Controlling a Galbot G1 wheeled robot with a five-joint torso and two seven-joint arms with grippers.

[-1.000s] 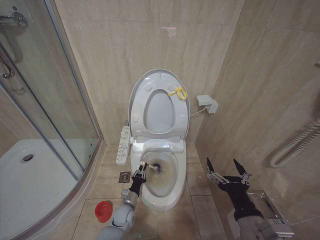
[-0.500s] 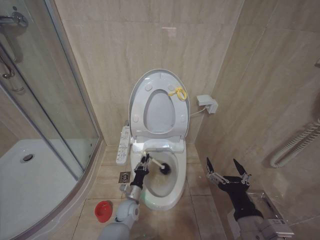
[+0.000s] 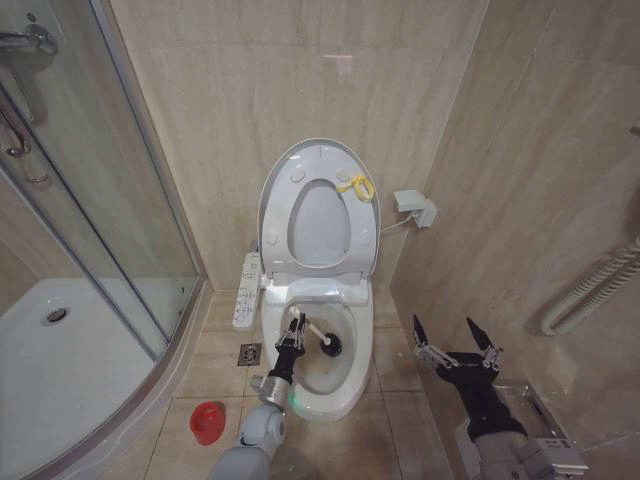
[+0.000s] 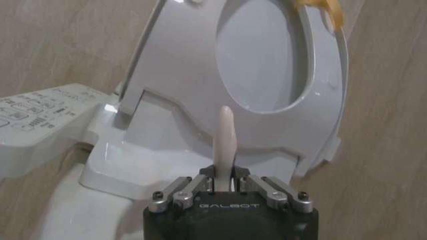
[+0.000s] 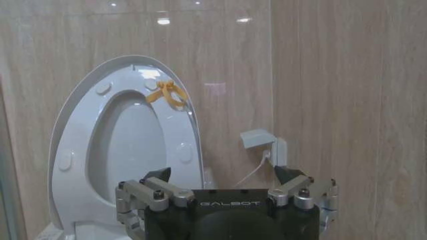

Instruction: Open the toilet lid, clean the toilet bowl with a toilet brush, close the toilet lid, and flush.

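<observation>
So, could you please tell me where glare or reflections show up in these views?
Right wrist view: two bright light spots glint on the glossy wall tile above the raised toilet lid. Head view: a pale reflection on the wall tile, and the shower glass reflects faintly.

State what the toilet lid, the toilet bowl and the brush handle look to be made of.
Toilet lid: likely moulded white plastic, thin-edged with a soft sheen. Toilet bowl: probably glazed ceramic, thick, glossy, with stains inside. Toilet brush: its thin off-white handle looks like matte plastic, with dark bristles; held by the left gripper.
</observation>
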